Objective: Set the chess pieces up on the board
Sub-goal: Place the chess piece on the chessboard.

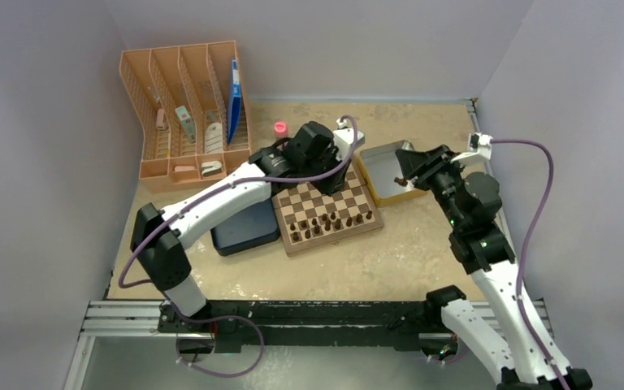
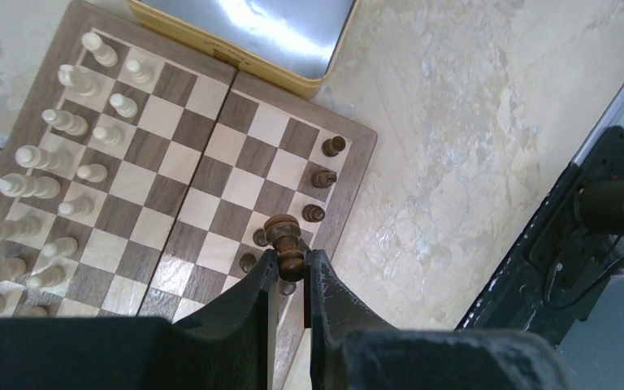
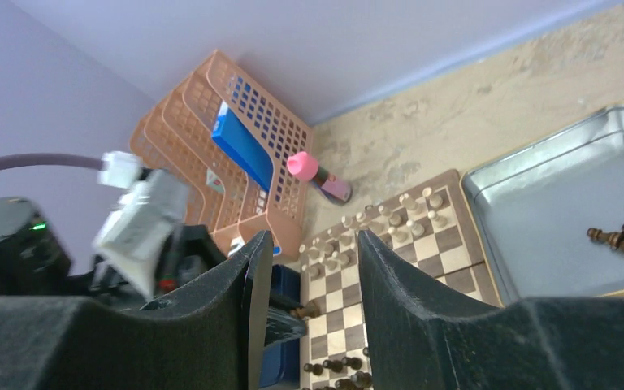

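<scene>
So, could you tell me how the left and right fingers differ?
The left fingers are shut on a dark brown wooden chess piece; the right fingers stand open and empty. The left fingers hang over the checked wooden board; the right fingers by the silver metal tin. Both pairs are black.

Dark piece (image 2: 283, 234) base sticking out beyond left claw (image 2: 291, 260); board (image 2: 211, 175) lower corner behind claw.

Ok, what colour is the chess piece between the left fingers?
The chess piece is dark brown, clearest in the left wrist view.
</scene>
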